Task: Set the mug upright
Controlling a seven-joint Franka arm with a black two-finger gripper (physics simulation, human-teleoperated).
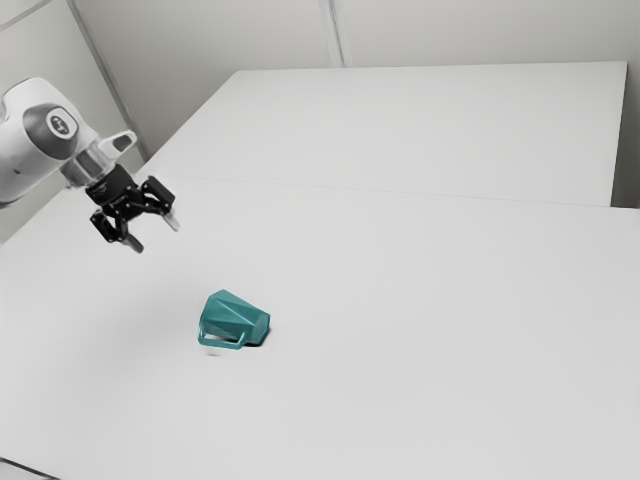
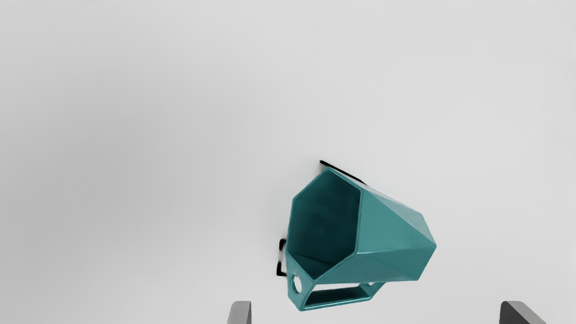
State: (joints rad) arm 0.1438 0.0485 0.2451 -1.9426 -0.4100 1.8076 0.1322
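Lying on its side, left of centre and below the middle of the exterior view, one teal mug; glossy, faceted and tapered, with an angular mouth toward the exterior view's left and one straight-edged handle along the side nearer the frame's bottom; beneath, one smooth, matt white table; at the upper left, one rounded white arm with one black gripper, above the table and apart from the mug; two grey fingertips, spread wide, with nothing grasped.
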